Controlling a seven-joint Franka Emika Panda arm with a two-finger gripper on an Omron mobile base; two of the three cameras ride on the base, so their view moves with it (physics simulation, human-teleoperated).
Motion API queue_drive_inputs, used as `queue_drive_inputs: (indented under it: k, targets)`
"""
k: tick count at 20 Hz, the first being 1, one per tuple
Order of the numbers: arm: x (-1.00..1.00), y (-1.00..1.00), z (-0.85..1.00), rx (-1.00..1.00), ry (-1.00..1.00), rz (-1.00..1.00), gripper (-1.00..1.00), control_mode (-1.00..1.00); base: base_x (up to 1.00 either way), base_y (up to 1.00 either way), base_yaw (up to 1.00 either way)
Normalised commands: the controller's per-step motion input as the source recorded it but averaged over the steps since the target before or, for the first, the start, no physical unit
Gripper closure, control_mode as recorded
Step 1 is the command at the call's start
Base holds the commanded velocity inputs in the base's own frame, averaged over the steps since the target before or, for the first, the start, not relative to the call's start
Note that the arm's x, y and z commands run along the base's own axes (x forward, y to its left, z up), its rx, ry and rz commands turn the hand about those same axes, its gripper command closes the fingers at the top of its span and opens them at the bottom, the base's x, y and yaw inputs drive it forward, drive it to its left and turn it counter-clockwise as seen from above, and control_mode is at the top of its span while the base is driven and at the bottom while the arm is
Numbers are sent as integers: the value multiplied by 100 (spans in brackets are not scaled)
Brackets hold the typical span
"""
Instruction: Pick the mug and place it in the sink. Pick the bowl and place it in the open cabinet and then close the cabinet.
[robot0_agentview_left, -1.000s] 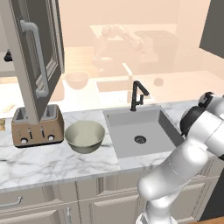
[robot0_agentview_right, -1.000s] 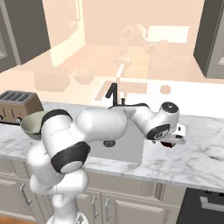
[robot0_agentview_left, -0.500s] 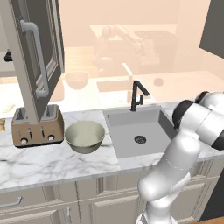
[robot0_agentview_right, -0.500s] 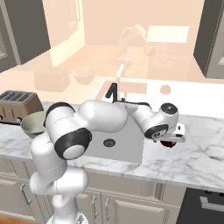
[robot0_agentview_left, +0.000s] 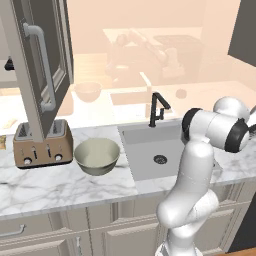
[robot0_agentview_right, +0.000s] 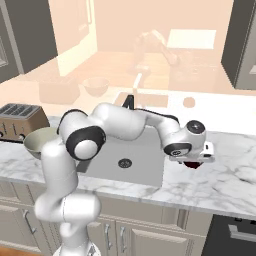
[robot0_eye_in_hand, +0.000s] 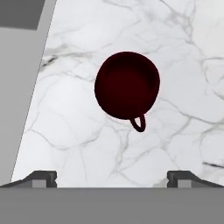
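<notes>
**End effector wide open above the mug, nothing held**

Landmark: the sink (robot0_agentview_left: 155, 155), a grey recessed basin in the marble surface (robot0_agentview_left: 60, 185).

- Mug (robot0_eye_in_hand: 127, 85): dark red, upright on the surface just right of the sink, mouth up toward the hand camera. In the hand view its handle (robot0_eye_in_hand: 138, 123) points to the bottom of the picture, toward the fingertips (robot0_eye_in_hand: 42, 178). In the right base view only a dark sliver of it (robot0_agentview_right: 192, 164) shows under the hand.
- End effector (robot0_agentview_right: 191, 159): over the mug, jaws spread wide, one tip well out on each side, not touching it. Bare marble all round the mug; the sink's right edge (robot0_eye_in_hand: 33, 87) runs along the left of the hand view, clear of the mug.
- Bowl (robot0_agentview_left: 97, 156): wide, cream-grey, upright on the surface left of the sink, near the sink's left rim but not touching. Toaster (robot0_agentview_left: 39, 144) just beside it, further left.
- Cabinet (robot0_agentview_left: 42, 65): above and left of the sink, door swung open over the toaster, long bar handle (robot0_agentview_left: 42, 67) vertical.
- Faucet (robot0_agentview_left: 158, 107): black, at the sink's back edge.
- Arm reaches across the sink from the left in the right base view.
</notes>
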Motion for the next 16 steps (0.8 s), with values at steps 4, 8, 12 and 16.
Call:
queue_drive_inputs:
  k: [4, 8, 12, 16]
  targets:
    - [21, -16, 0, 0, 0, 4, -100, -100, 0, 0, 0]
    - [22, -6, 0, 0, 1, 3, -100, -100, 0, 0, 0]
    - [6, 0, 0, 0, 1, 1, -100, -100, 0, 0, 0]
    - [3, 0, -3, 0, 2, 0, -100, -100, 0, 0, 0]
